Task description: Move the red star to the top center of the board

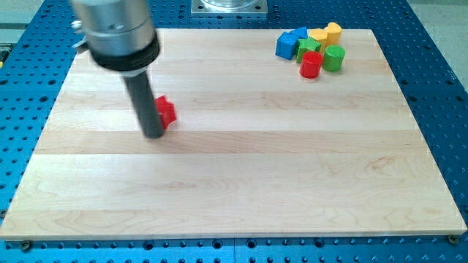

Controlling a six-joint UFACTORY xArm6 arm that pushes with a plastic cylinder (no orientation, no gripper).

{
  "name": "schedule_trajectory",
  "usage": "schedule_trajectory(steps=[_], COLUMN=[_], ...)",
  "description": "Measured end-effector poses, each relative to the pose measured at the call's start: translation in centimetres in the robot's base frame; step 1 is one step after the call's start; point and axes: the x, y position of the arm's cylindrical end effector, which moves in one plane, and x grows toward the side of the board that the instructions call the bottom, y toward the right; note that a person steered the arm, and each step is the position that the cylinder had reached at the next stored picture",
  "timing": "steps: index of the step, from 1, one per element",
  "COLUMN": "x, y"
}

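The wooden board [241,183] fills most of the view, and everything else is placed from it. My rod comes down over the board's left part, and my tip [153,135] rests on the wood there; there are no jaws on this arm, only the bare rod. The red star [167,111] lies just to the view's right of the rod, touching or nearly touching it and partly hidden behind it, well short of the board's top center. A cluster of blocks sits at the board's top right corner: blue ones [289,44], yellow ones [325,33], a green cylinder [334,57], a red cylinder [311,65]. I judge the risk is an off-center push: the star could slip around the rod and drift right toward that cluster.
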Motion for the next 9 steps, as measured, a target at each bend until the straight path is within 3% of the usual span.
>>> schedule_trajectory(steps=[1,2,5,6,7,9], x=[-7.0,-10.2,-9.5,-2.6,-5.1,-12.9], y=[0.4,1.5,4.8,3.6,7.4,7.8])
